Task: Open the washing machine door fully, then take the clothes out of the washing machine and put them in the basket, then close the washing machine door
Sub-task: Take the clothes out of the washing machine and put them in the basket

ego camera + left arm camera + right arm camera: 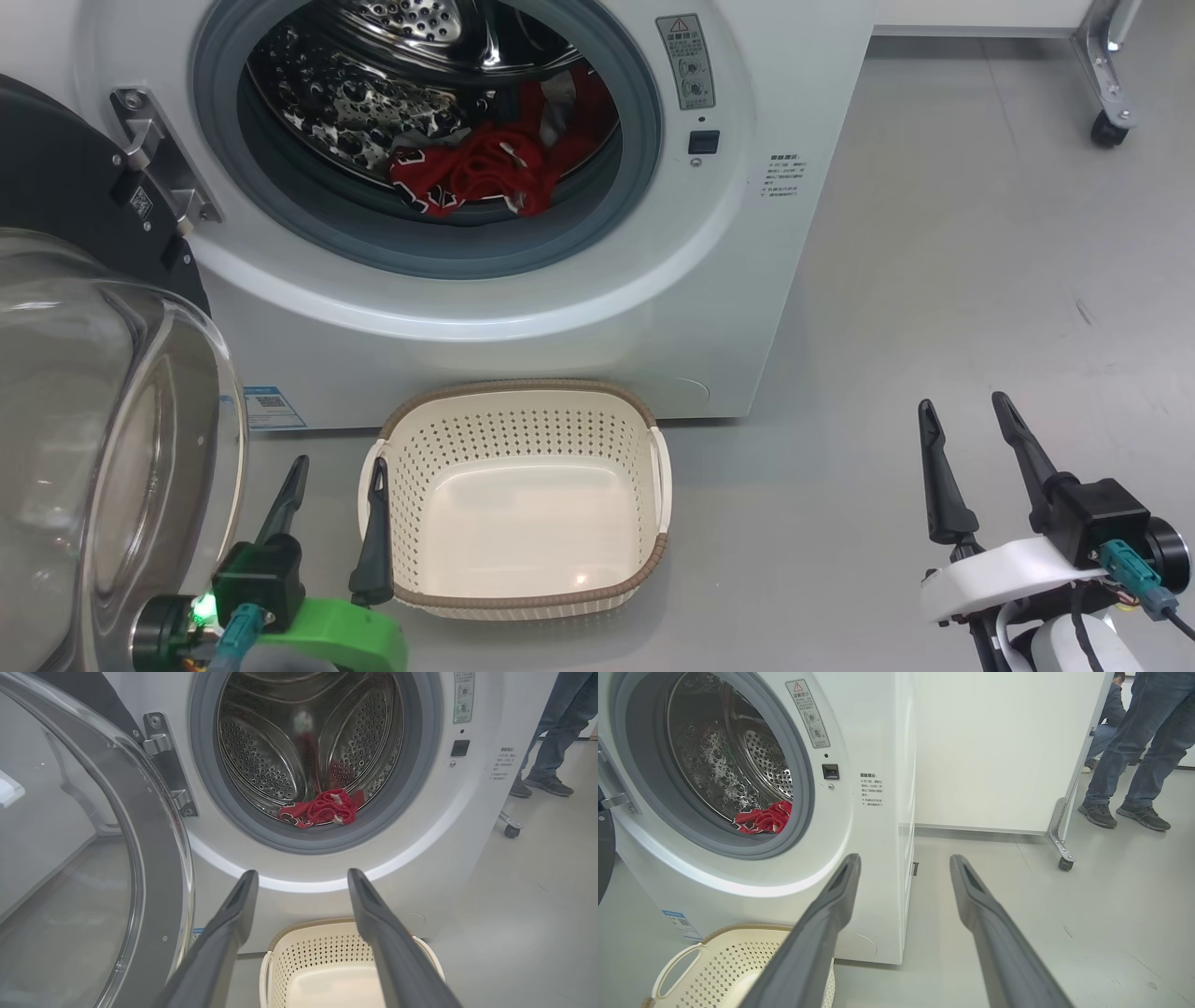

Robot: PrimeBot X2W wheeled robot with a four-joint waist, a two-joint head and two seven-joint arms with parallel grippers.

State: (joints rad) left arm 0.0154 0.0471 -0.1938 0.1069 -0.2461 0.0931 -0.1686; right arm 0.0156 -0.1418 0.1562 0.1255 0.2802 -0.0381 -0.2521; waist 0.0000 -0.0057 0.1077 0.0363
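The left gripper (339, 462) and right gripper (963, 403) stood wide open and empty before the washing machine (747, 308). The clothes (476, 173) lay low inside its drum (355, 103), and the basket (523, 385) sat empty at its base. A reaching left arm could have clipped the washing machine door (93, 420), and garments might have snagged on the rubber ring (639, 168).

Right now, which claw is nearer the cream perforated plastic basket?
Left. The left claw sits right beside the basket's left rim; the right claw is well off to its right.
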